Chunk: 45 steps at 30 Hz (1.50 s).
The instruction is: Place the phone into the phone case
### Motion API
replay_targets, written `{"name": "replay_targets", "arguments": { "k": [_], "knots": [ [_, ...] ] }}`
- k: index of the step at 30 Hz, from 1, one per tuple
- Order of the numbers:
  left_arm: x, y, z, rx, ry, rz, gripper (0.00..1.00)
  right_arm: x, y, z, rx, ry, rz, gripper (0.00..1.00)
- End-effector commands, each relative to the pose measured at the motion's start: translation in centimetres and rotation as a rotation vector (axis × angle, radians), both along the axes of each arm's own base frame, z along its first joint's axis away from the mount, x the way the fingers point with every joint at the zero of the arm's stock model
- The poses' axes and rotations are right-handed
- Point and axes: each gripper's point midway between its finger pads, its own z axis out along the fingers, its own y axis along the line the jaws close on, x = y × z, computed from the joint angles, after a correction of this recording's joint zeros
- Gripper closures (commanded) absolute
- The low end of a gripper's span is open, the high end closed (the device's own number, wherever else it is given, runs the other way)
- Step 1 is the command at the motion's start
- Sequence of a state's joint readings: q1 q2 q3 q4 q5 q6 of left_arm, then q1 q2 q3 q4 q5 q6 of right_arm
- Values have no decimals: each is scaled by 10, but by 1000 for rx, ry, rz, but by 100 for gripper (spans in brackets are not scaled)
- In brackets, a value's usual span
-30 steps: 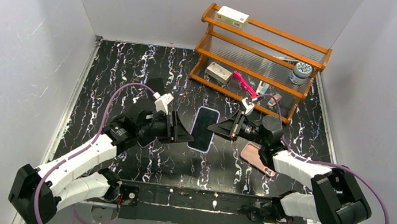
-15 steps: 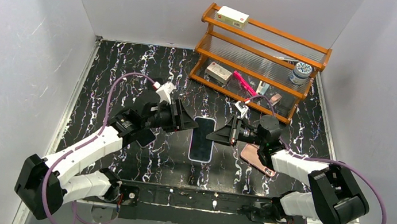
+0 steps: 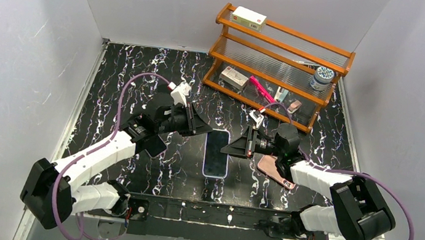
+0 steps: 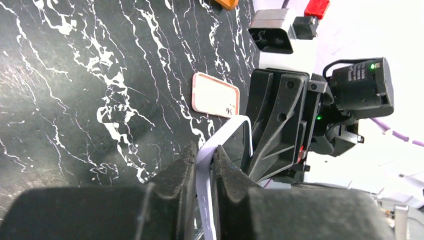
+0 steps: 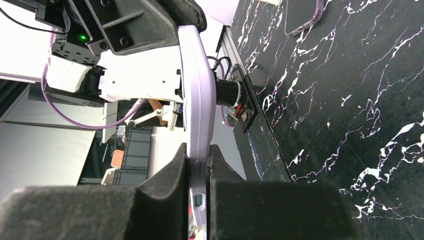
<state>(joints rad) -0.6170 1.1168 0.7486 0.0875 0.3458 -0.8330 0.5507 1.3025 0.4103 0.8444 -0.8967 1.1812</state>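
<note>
From where I stand, the phone (image 3: 217, 153) hangs over the middle of the black marbled table (image 3: 141, 73), dark screen facing up and a lavender rim showing all round, with an arm on either side of it. The left gripper (image 3: 204, 129) has come in at the far left of the phone. Its wrist view shows both padded fingers (image 4: 182, 172) pressed against the lavender edge, so it is closed on the phone. The right gripper (image 3: 230, 146) meets the opposite long side. Its jaws are drawn tight on that edge too, near the side buttons, and the rim runs straight out between its fingers. The two grippers face each other across the phone's far end, while its near end sticks out towards the arm bases with nothing touching it. The phone case (image 3: 272, 167) is the lavender rim around the phone; another item, pinkish, lies flat on the table to the right of the phone, well apart from it and partly tucked under the right arm. A wooden rack (image 3: 280, 60) stands at the back right.
</note>
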Motion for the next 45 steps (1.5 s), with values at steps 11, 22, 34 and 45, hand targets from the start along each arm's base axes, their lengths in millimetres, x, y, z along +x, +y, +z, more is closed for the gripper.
{"name": "replay_targets", "arguments": {
  "k": [11, 22, 34, 45],
  "knots": [
    [2, 18, -7, 123, -46, 25, 100, 9, 5, 21, 36, -98, -20, 99],
    [0, 29, -5, 175, -51, 48, 52, 16, 8, 14, 15, -99, -38, 99],
    [-6, 5, -12, 43, 19, -21, 51, 20, 12, 21, 26, -112, -36, 99],
    [-9, 2, -12, 0, 26, -25, 96, 32, 15, 0, -42, -83, -79, 99]
  ]
}}
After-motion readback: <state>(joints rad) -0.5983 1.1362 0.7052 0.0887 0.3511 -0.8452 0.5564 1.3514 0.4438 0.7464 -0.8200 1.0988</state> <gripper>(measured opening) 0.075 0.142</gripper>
